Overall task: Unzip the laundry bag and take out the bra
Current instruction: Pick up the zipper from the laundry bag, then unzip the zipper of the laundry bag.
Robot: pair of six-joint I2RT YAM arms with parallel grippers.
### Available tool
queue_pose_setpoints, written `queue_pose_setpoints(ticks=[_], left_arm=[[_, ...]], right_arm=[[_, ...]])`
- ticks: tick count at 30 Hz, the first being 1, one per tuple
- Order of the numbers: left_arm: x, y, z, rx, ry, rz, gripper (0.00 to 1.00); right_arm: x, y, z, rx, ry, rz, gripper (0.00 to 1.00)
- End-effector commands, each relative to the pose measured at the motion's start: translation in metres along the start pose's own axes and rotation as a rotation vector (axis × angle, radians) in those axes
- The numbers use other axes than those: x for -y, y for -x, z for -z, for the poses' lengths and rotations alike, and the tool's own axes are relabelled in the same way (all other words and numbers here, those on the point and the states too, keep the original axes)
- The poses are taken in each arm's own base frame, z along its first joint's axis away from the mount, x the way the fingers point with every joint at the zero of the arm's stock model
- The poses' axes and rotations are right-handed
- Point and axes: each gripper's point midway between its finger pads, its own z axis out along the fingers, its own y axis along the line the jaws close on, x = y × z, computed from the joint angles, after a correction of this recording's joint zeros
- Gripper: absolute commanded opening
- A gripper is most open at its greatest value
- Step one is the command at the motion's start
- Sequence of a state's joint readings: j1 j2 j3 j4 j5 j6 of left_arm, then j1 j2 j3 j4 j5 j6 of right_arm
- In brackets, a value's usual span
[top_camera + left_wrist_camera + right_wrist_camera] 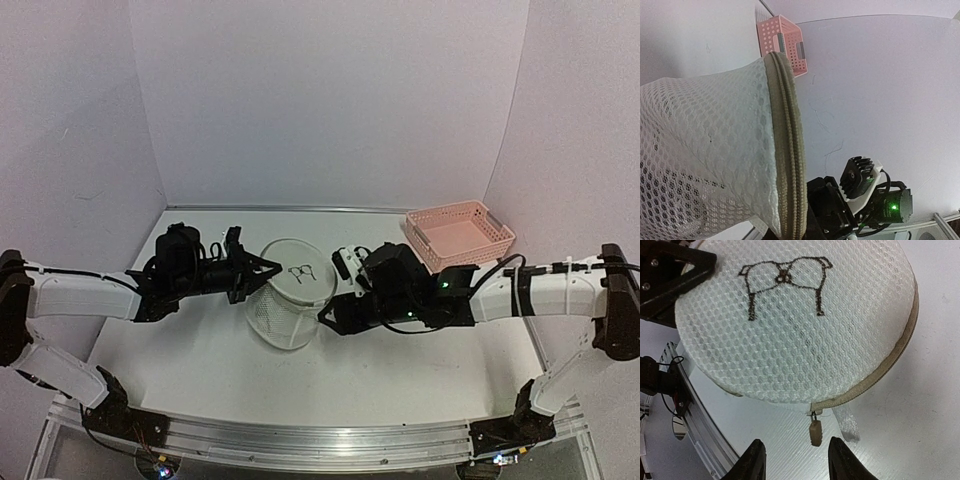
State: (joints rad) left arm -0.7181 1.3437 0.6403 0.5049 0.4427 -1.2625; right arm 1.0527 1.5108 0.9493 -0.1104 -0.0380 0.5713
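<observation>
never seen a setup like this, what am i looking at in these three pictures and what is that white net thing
Two robot arms are bolted to a table, and each ends in a two-finger pincer. The wide picture looks down from above and behind them. The other two come from a camera on each wrist. The white net thing is a round mesh laundry bag with a bra drawn on it. The left pincer is shut on its rim. The right pincer is open, with the zipper pull hanging just ahead of its fingers, untouched. A pink basket sits at the back right. The bra itself isn't clearly visible.
</observation>
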Motion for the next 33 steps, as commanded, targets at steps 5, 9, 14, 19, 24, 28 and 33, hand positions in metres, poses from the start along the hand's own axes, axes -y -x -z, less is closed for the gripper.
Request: queue_pose_setpoints(ticks=[5,9,14,19,24,28,33], left_arm=[[0.03,0.006,0.008,0.027,-0.087,-0.038,0.0],[0.03,0.006,0.008,0.023,-0.086,-0.039,0.0],[0.03,0.005,0.008,0.02,-0.085,-0.039,0.0],[0.03,0.005,0.007,0.016,-0.086,-0.04,0.0],[0.029,0.004,0.006,0.01,-0.084,-0.039,0.0],[0.029,0.004,0.005,0.008,-0.084,-0.039,0.0],[0.032,0.002,0.005,-0.002,-0.092,-0.052,0.0]], right_arm=[[-0.001,0.021,-0.004,0.062,-0.055,-0.001,0.39],[-0.002,0.023,-0.006,0.066,-0.059,-0.001,0.36],[-0.001,0.023,-0.009,0.064,-0.067,-0.003,0.31],[-0.003,0.023,-0.01,0.061,-0.062,0.0,0.2],[-0.003,0.023,-0.01,0.061,-0.063,0.003,0.07],[-0.004,0.023,-0.009,0.065,-0.063,0.008,0.0],[0.001,0.021,-0.005,0.069,-0.082,0.012,0.0]])
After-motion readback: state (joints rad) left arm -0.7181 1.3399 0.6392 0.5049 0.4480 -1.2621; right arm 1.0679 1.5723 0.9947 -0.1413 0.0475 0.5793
